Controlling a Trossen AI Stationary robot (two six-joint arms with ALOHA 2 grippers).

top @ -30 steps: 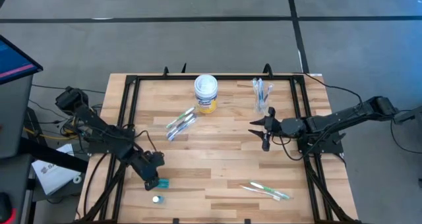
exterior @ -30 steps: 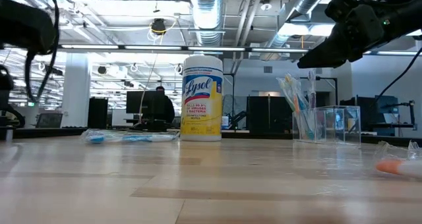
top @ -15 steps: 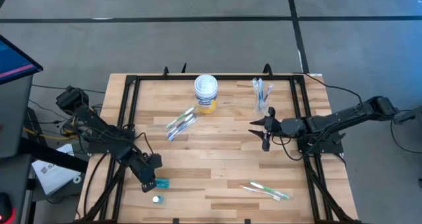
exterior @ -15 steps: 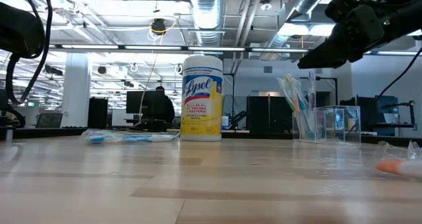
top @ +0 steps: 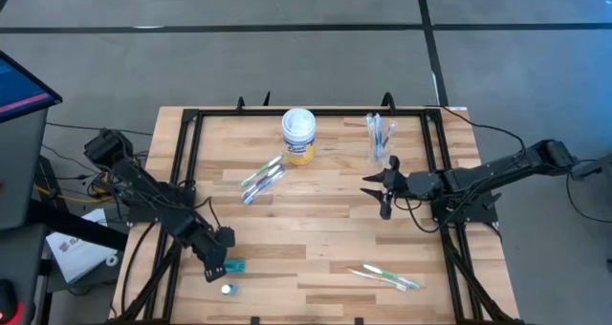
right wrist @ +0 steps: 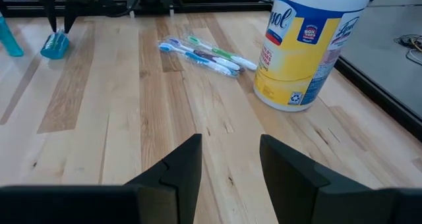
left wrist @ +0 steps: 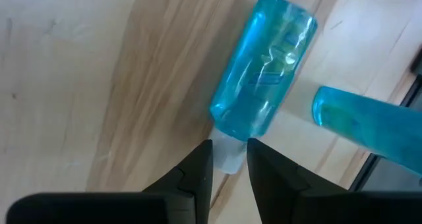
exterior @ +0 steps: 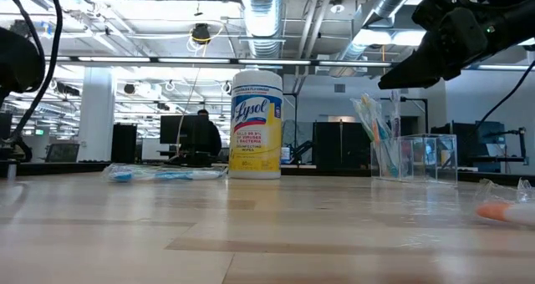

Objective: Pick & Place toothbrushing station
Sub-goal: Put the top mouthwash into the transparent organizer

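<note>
High view counts two toothbrush clusters (top: 261, 180) (top: 384, 276), one cup (top: 381, 140), two blue tubes (top: 234, 266) near the counter's (top: 325, 220) left edge — left end effector (top: 218, 267), narrowly parted about one tube's neck, has shifted leftward; right end effector (top: 380, 194) open, hovering.

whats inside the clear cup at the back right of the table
The clear cup holds a few toothbrushes standing upright, heads up, blue and white showing. The low view shows their handles through its wall; the cup's bottom cannot be made out.

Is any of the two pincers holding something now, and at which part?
The left pincer holds nothing yet; it is parted at the clear cap end of a small blue tube, low at the table. The right pincer holds nothing; it is open above the table.
</note>
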